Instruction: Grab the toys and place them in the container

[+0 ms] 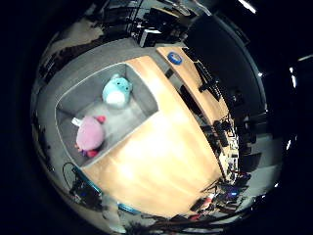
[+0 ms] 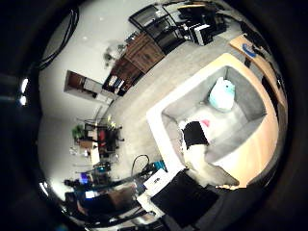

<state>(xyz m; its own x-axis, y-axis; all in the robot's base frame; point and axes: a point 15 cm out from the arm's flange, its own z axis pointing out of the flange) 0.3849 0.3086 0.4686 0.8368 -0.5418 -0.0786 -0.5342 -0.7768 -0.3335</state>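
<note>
1. A grey container (image 1: pixel 142 93) sits at the edge of a wooden table (image 1: pixel 166 156).
2. A teal plush toy (image 1: pixel 117 91) lies inside it.
3. A pink plush toy (image 1: pixel 90 135) lies inside too, apart from the teal one.

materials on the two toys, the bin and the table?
Teal round plush toy and pink round plush toy: soft fabric by their matte, fuzzy, rounded look. Grey rectangular container: seemingly felt or fabric, with thick matte walls. Light wooden table: wood or laminate, with a smooth top that glares under the light.
</note>
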